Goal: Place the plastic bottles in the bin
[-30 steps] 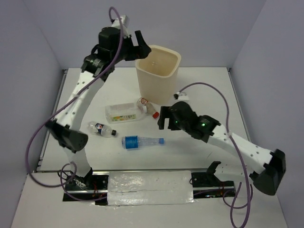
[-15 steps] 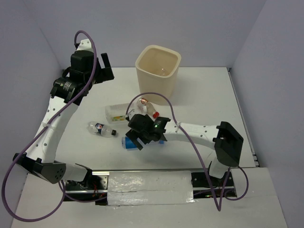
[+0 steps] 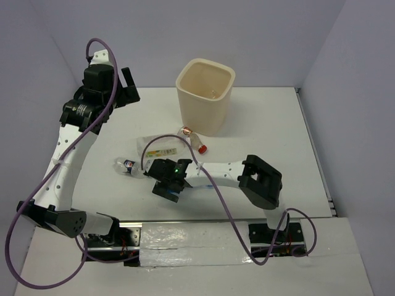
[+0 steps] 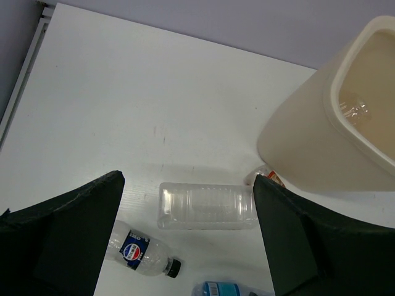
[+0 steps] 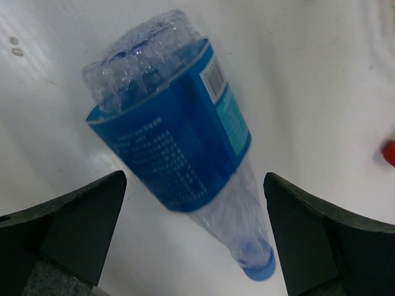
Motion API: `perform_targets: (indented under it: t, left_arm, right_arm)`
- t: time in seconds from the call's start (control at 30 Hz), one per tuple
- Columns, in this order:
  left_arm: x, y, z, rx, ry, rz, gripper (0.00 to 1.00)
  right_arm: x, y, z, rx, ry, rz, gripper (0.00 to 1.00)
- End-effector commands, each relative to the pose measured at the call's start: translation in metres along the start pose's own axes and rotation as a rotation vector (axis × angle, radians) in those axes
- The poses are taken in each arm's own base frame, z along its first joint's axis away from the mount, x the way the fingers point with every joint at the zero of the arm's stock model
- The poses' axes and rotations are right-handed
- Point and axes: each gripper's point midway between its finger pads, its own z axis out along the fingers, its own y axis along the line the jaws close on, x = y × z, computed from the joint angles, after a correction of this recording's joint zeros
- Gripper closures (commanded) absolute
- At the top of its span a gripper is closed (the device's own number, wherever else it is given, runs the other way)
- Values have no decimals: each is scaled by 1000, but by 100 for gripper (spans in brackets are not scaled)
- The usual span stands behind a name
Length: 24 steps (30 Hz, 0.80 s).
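Right gripper [image 3: 166, 183] has shifted left and nearer the arm bases since the earlier frame; its jaws stand apart astride the blue-labelled bottle [image 5: 179, 154], which lies on the surface [image 3: 271, 123]. Bin [image 3: 205, 102] upright at the far side, with what seems a clear bottle [image 4: 353, 111] inside. Left gripper [image 3: 128, 88] raised at far left, jaws apart, empty. Boxy clear bottle [image 3: 162, 145], dark-labelled bottle [image 3: 126, 165] and red-capped bottle [image 3: 191, 139] lie before the bin

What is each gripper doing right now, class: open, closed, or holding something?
Left gripper: open, holding nothing.
Right gripper: open, poised over the blue-labelled bottle, not gripping it.
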Motion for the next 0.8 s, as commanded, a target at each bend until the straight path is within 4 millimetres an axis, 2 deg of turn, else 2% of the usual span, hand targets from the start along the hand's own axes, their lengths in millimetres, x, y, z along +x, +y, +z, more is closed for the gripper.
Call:
perform_targets:
  t: [0.0,0.1,0.17,0.2,0.23,0.37,0.4,0.43,0.53,0.57,0.63,0.67,0.7,0.77]
  left_arm:
    - [-15,4,-6,8,-39,-32,1]
    - [-16,5,-6,12,-38,-40,1]
    - [-14,2,-6,30,-33,-43,1]
    - [-14,2,-5,33,-31,-44,1]
    - [-14,1,-5,38,-31,-43,1]
    - [-12,2,-3,37,-13,-41,1]
    - [-12,3,-3,33,-16,-43,1]
    - [-12,3,-3,33,-16,-44,1]
    - [-15,6,-4,27,-25,-52,1]
    - [-15,9,-4,17,-25,-56,1]
    - [-17,19,-3,-31,-31,-74,1]
    - [-13,30,-2,-77,-12,-102,1]
    - [-10,38,4,-110,2,-116,1]
    - [-6,59,10,-160,28,-160,1]
  right_arm:
    - [-8,8,17,-32,-17,-31,0]
    - [0,17,32,-51,5,-24,1]
    - [3,19,37,-64,5,-12,8]
    - [3,20,37,-67,1,-8,21]
    - [3,19,35,-64,-4,-1,29]
    - [3,7,21,-21,-2,22,49]
    - [-4,0,8,-10,-37,34,58]
    - [-5,-4,2,-3,-51,41,60]
    - [-15,-29,-29,53,-108,78,60]
    - [-24,-40,-50,66,-160,99,60]
    - [-35,-65,-76,103,-226,150,60]
    - [-45,-81,-101,128,-291,183,60]
    - [-47,-103,-113,163,-318,229,59]
    - [-66,-143,-159,237,-437,320,59]
